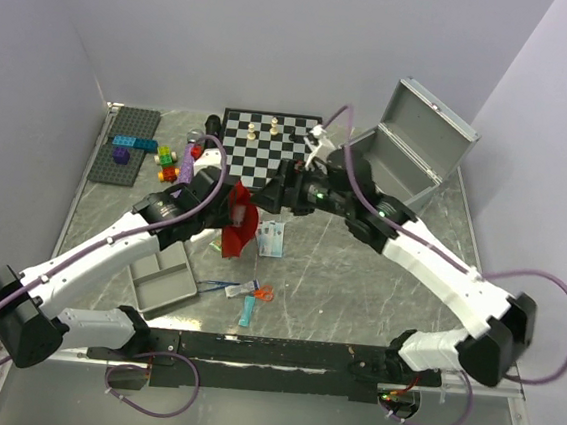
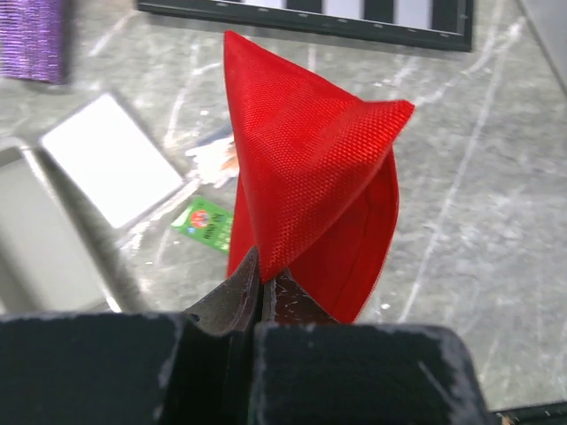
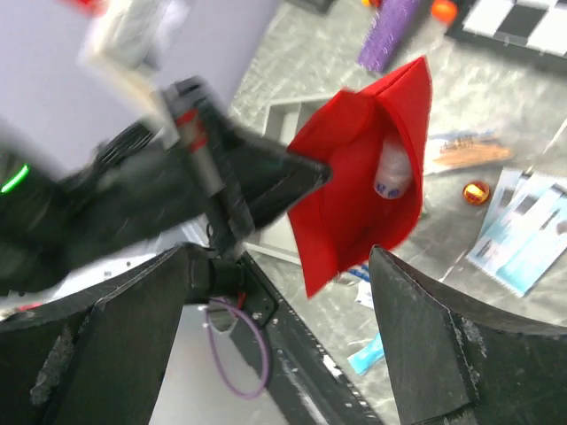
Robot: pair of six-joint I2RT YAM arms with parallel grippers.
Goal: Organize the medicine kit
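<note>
One grey metal medicine kit (image 1: 403,169), lid up; left fingers (image 2: 232,301) pinch red pouch (image 2: 310,177); right fingers (image 3: 425,345) wide.

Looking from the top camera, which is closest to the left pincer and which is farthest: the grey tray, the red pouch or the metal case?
1. Red pouch: pinched in the left pincer.
2. Grey tray: nearer the arm bases, leftward.
3. Metal case: far right, lid open.

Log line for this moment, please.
left gripper: shut on red pouch | right gripper: open, near red pouch | medicine kit: lid open
</note>
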